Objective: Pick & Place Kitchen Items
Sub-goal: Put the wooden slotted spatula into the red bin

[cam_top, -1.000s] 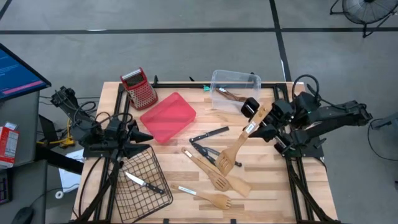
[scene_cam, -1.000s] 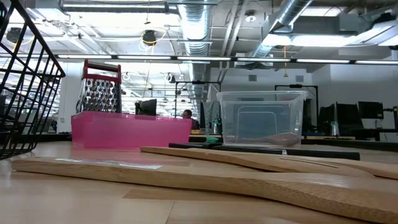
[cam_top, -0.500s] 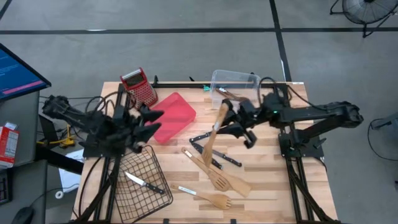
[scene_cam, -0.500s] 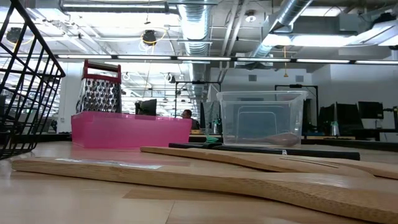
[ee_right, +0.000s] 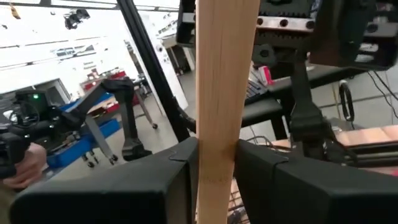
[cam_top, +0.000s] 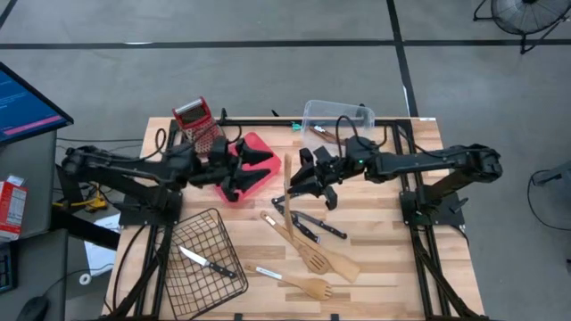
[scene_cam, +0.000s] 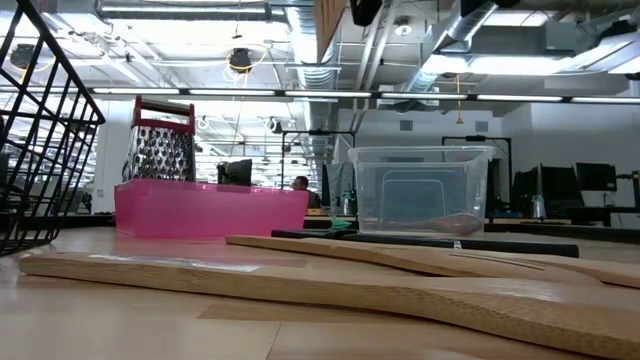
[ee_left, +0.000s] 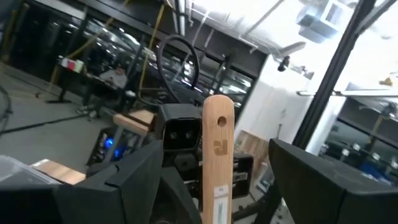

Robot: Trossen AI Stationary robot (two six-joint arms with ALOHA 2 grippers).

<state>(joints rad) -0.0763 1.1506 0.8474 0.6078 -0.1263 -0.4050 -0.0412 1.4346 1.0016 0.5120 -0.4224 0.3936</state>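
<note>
Wooden table [cam_top: 375, 267] mid-span: the right gripper [cam_top: 302, 178] clamps a wooden spatula [cam_top: 287, 174] upright, above the middle. The left gripper [cam_top: 254, 165], fingers spread, faces it over the red tray [cam_top: 234, 189]. Seemingly a handover; next, the left should close on the handle.

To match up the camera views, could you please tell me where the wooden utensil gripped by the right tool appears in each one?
High view: the wooden utensil is mid-table, beside the red tray.
Low view: only one end shows, at the top edge.
Left wrist view: centre, showing its holed handle end.
Right wrist view: centre, its shaft filling the middle.
Shared landmark: the right tool, shut on it.
</note>
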